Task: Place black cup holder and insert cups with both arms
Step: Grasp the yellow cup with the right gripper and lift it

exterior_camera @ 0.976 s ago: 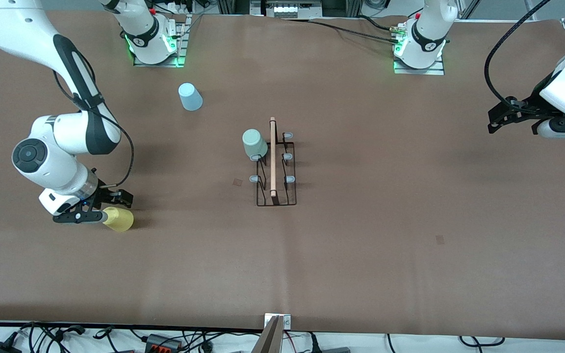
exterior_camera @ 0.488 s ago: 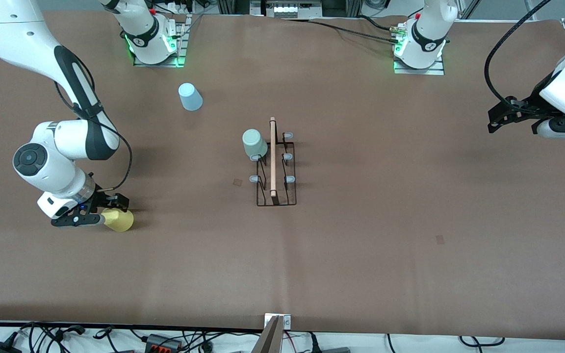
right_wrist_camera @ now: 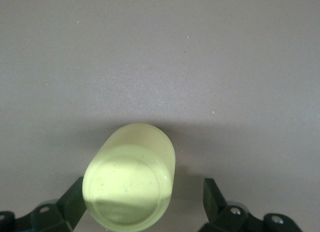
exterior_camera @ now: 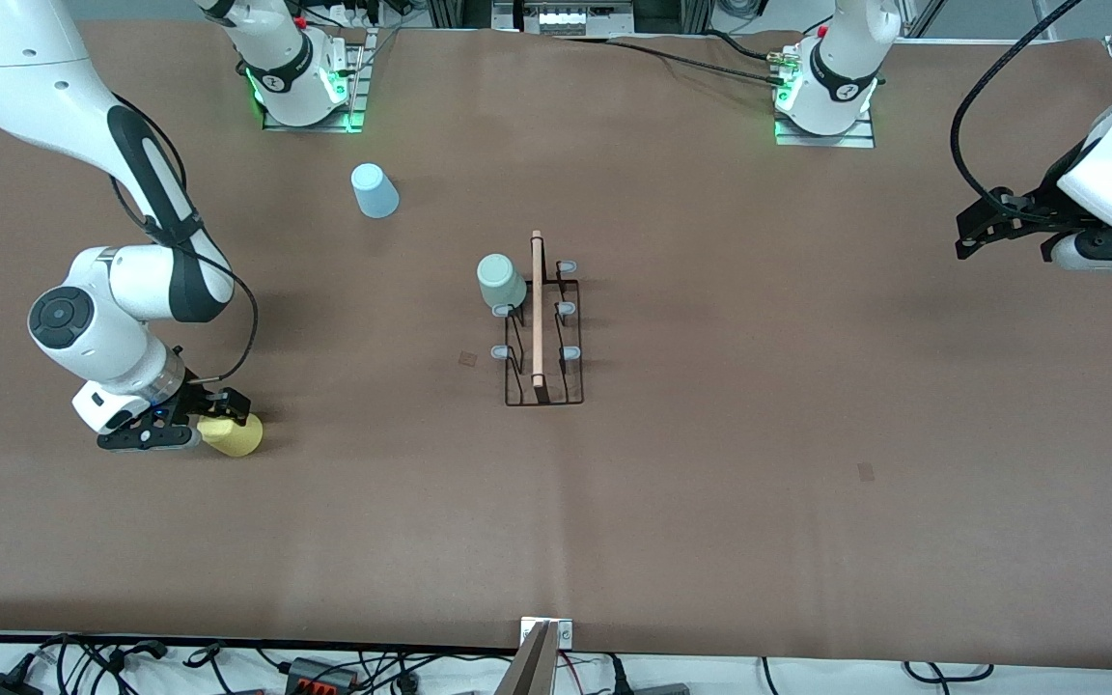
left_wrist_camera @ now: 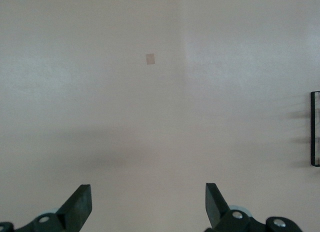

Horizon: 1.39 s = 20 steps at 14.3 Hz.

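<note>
While the yellow cup (exterior_camera: 233, 435) lies on the brown counter (exterior_camera: 710, 483) toward the right arm's end, the right pincer (exterior_camera: 201, 430) is down at it with its fingers spread; in the right wrist view the cup (right_wrist_camera: 130, 179) sits between the two fingers (right_wrist_camera: 212, 197), touching or nearly touching one and well clear of the other, so it is not yet pinched. From that pincer, the black cup holder (exterior_camera: 542, 333) stands well off toward the middle of the counter, its wooden rod on top and a pale green cup (exterior_camera: 500, 282) already seated over one of its pegs; the light blue cup (exterior_camera: 375, 191) stands well apart from the pincer, toward the right arm's base. The left pincer (exterior_camera: 976, 227) waits over bare counter at the left arm's end, fingers spread and holding nothing, with only an edge of the holder (left_wrist_camera: 315, 129) showing in its wrist view. The risk I see is the off-centre cup: when the fingers close, one may shove it sideways or roll it before the other arrives, giving a crooked grip or a miss. A tapered plastic wall could also squirt out under pressure, and a tilted cup would then catch on the peg rather than slide over it.
</note>
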Available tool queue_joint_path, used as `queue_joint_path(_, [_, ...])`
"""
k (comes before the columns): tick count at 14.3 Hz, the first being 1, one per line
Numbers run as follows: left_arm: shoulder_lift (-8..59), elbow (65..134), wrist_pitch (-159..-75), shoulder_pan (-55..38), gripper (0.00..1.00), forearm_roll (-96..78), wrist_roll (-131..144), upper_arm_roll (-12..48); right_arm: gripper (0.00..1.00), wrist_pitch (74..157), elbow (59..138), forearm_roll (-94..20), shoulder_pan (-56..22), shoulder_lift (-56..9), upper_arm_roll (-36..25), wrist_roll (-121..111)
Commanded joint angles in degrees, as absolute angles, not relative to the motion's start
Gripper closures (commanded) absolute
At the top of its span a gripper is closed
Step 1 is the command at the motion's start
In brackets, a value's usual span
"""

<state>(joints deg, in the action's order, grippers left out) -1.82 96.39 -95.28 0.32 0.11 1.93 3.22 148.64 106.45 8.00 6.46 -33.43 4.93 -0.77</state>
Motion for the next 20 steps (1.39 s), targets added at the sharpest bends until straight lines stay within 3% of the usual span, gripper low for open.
queue_joint_path(1, [-1.76,95.54,-94.31,0.26,0.00,-0.79,0.97,3.08,0.00,149.33,106.00,7.65,6.94,-33.75,5.36,-1.76])
queue_joint_path(6, [-1.76,95.54,-94.22,0.35,0.00,-0.79,1.05,2.90,0.02,149.41,106.00,7.73,6.86,-33.75,5.36,-2.11])
queue_joint_path(9, [-1.76,95.54,-94.13,0.35,0.00,-0.79,1.05,2.99,0.37,149.24,106.00,7.73,6.77,-33.49,5.36,-3.16])
queue_joint_path(11, [-1.76,95.54,-94.13,0.26,0.00,-0.79,1.05,3.08,0.50,149.15,106.00,7.73,6.68,-33.31,5.36,-3.16])
queue_joint_path(16, [-1.76,95.54,-94.22,0.26,0.00,-0.79,1.05,3.25,0.62,148.54,106.00,7.73,6.42,-32.26,5.54,-3.43])
queue_joint_path(20, [-1.76,95.54,-94.13,0.18,0.00,-0.79,1.14,3.52,0.65,135.22,106.08,6.78,3.52,-22.97,5.97,-1.59])
